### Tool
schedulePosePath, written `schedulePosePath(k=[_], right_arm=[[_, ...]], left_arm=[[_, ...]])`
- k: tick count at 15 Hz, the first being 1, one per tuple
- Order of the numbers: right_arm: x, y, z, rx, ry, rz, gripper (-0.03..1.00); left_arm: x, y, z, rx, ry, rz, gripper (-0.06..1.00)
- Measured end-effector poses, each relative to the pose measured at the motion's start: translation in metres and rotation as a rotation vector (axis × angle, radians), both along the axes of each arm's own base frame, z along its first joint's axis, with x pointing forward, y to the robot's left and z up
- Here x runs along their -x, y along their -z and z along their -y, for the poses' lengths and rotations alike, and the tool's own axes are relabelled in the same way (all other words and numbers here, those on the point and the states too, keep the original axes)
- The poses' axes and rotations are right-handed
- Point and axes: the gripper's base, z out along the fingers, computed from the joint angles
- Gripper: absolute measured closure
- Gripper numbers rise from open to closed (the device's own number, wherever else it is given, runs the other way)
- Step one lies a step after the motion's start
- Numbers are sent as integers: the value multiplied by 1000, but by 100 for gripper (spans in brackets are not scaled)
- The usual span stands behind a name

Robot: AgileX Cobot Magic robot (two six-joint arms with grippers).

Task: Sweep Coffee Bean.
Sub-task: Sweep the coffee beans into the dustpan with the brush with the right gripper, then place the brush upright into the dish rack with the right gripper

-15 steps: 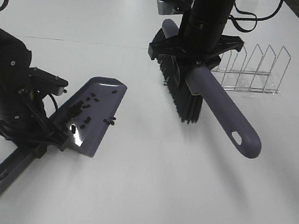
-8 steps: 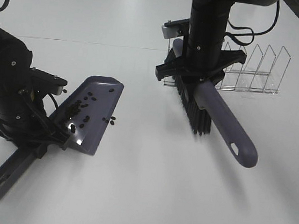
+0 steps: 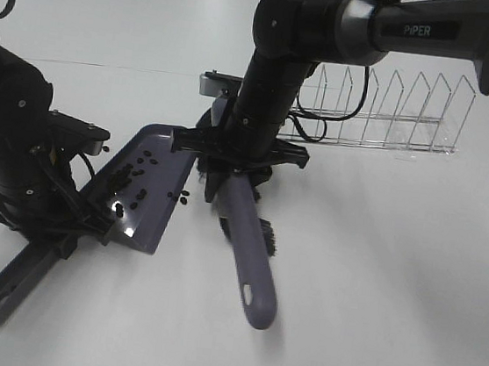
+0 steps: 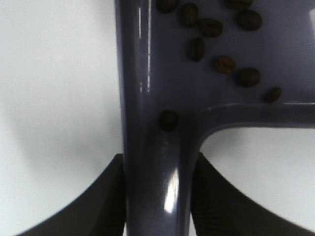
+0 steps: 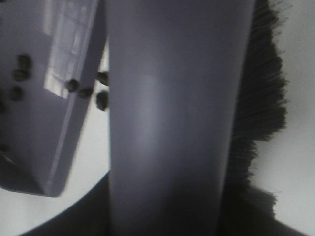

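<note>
My left gripper (image 3: 64, 235) is shut on the handle of the purple-grey dustpan (image 3: 157, 192), which rests tilted on the white table. In the left wrist view its dark fingers (image 4: 106, 199) clamp the handle (image 4: 155, 162). Several coffee beans (image 3: 128, 179) lie on the pan and show in the left wrist view (image 4: 224, 64). A few beans (image 3: 181, 197) lie on the table at the pan's lip, also in the right wrist view (image 5: 101, 98). My right gripper (image 3: 238, 158) is shut on the brush (image 3: 245, 236), its black bristles (image 5: 261, 88) down beside the pan's lip.
A clear wire rack (image 3: 385, 111) stands at the back right, behind the right arm. The left arm's dark body (image 3: 11, 139) stands at the left edge. The brush's handle end (image 3: 257, 304) points toward the table's front.
The right arm has swung the brush from the rack leftward and down to the dustpan's lip. The handle now points toward the front. The left gripper and the dustpan have stayed still.
</note>
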Motion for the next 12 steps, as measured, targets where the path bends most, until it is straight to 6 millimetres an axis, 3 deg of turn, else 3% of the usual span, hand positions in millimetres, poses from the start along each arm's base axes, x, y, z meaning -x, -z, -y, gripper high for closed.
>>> schedulePosePath(k=[4,7,12], right_arm=[[2,4,-24,-275,45,-63,67],[-1,-3,-33,-373,27,-51,67],[-18,-45,-36,-330,-92,38,67]], left_arm=[[0,0,0,1,-6,0,61],[0,0,0,1,-8,0,61],[0,0,0,1,-8,0,61]])
